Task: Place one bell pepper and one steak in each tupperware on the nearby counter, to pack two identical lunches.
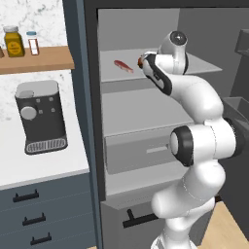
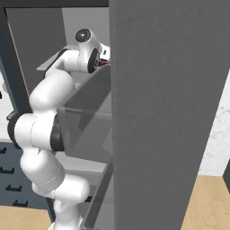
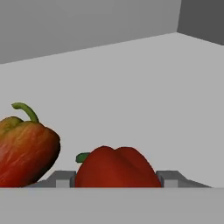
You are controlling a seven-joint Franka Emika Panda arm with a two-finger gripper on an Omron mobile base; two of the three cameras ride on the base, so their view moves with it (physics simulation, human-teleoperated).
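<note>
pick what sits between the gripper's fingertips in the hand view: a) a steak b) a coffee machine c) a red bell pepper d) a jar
c, a red bell pepper sits between the two fingertips of the gripper, with a second pepper off to one side.

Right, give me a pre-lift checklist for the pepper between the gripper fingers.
1. Bell pepper sits centred between the fingers: ok.
2. Gripper shut firmly on it: cannot tell; the fingers flank it closely, contact unclear.
3. Second pepper apart from the fingers: ok, it lies off to the side.
4. Steak away from the arm on the fridge shelf: ok.
5. Tupperware ready on the counter: cannot tell.
</note>
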